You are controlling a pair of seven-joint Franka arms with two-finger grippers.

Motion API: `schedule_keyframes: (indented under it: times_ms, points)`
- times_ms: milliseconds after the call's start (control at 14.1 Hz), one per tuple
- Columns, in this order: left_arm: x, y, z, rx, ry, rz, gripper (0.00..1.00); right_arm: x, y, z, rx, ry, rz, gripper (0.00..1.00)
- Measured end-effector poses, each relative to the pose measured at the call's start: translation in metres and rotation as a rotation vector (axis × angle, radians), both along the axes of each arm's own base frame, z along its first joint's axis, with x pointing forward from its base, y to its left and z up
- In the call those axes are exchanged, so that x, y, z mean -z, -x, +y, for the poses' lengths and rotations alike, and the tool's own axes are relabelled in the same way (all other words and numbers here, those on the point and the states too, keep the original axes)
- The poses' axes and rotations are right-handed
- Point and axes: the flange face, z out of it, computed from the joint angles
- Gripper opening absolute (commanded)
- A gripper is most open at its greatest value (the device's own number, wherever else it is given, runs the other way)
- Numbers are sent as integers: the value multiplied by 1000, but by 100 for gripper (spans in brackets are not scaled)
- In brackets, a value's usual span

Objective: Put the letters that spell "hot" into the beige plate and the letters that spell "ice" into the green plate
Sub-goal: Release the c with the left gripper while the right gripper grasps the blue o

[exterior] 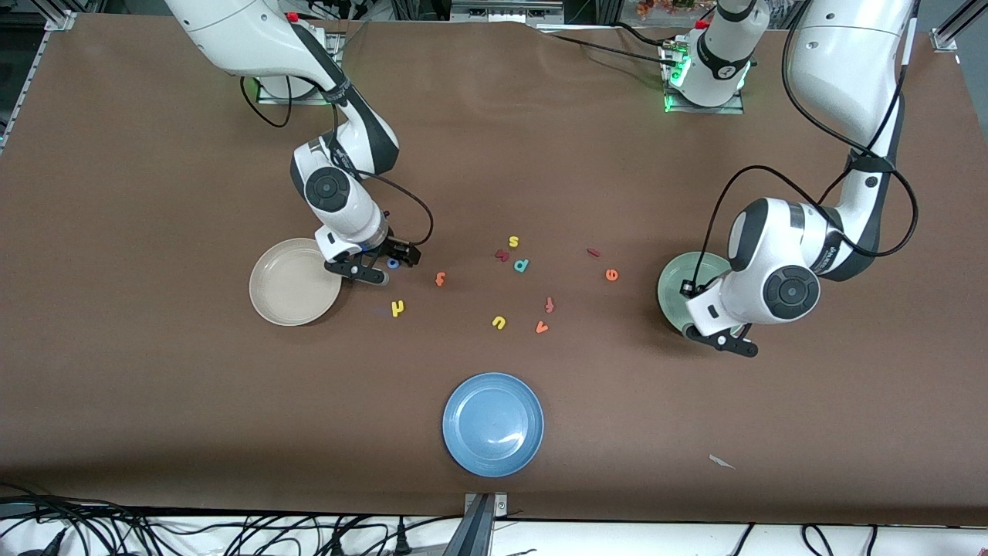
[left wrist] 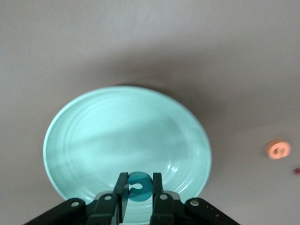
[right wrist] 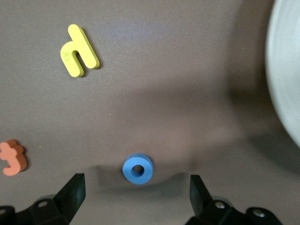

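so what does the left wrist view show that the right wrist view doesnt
Only the left wrist view: the green plate, the teal c pinched in the left gripper over its rim, and the orange e on the table.
Only the right wrist view: the blue o between the open right gripper's fingers, yellow h, orange t, beige plate.
Shared: the brown table.

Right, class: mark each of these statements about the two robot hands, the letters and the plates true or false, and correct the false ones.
1. The left hand grips the teal c over the green plate. True.
2. The right hand is shut on the blue o. False: it is open, with the o lying on the table between its fingers.
3. The yellow h lies in the beige plate. False: it lies on the table beside that plate.
4. The orange e lies on the table. True.
5. The blue plate holds a letter. False: nothing lies in it.
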Motion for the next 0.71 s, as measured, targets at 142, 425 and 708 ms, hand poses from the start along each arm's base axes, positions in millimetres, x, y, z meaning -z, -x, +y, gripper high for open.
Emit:
schedule_keyframes:
  times_ms: [142,425,708]
  points:
    - [15,17,12,-2,-1,-32,0,5,1,0,-1,3,7,72]
    - [49,33,15,0,15,-103,0,4,-2,-1,2,3,3,58]
    - [57,29,10,31,12,-142,100,2,-3,-1,2,1,-1,49]
